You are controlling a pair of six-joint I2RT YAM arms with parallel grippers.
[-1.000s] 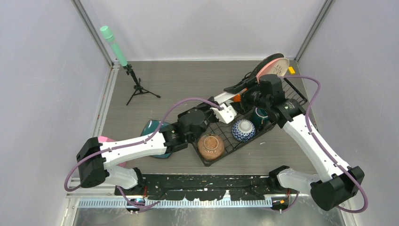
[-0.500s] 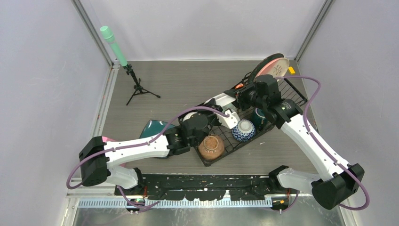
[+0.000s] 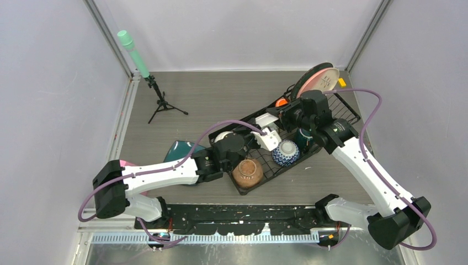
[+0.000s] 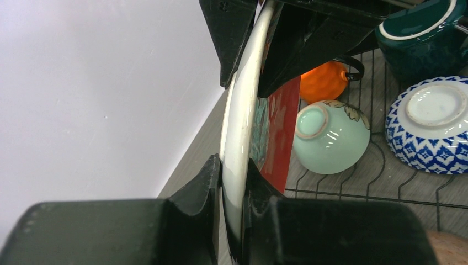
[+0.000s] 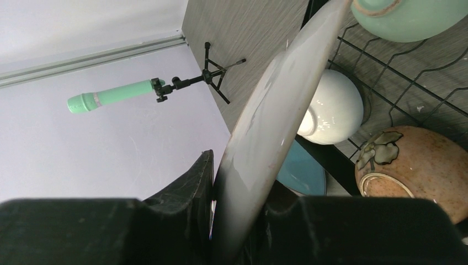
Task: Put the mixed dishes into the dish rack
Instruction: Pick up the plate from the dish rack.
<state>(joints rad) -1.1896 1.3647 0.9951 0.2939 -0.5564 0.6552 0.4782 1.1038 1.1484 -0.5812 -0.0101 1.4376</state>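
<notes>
Both grippers are shut on one plate with a white back and a red and teal face [image 4: 238, 127], held on edge over the dish rack [image 3: 345, 110]. My left gripper [image 4: 234, 165] clamps its lower rim and my right gripper [image 5: 243, 176] clamps the opposite rim. In the top view the plate [image 3: 269, 138] sits between the left gripper [image 3: 256, 135] and the right gripper [image 3: 282, 117]. In the rack lie the brown bowl [image 3: 246, 172], blue-patterned bowl [image 3: 286, 152], dark teal mug [image 3: 304, 136], orange mug [image 3: 281, 102], white bowl [image 3: 222, 136] and mint-green bowl [image 4: 330, 135]. The pink plate [image 3: 319, 80] stands at the far end.
The dark teal speckled plate [image 3: 181, 149] lies on the table left of the rack, partly under my left arm. A pink item [image 3: 124, 163] peeks out under the left arm. The mint-green cylinder on its black tripod [image 3: 144, 69] stands at the back left.
The held plate and the left gripper have shifted right, further over the rack. The right gripper has moved down and left along with it, and the orange mug now shows behind it.
</notes>
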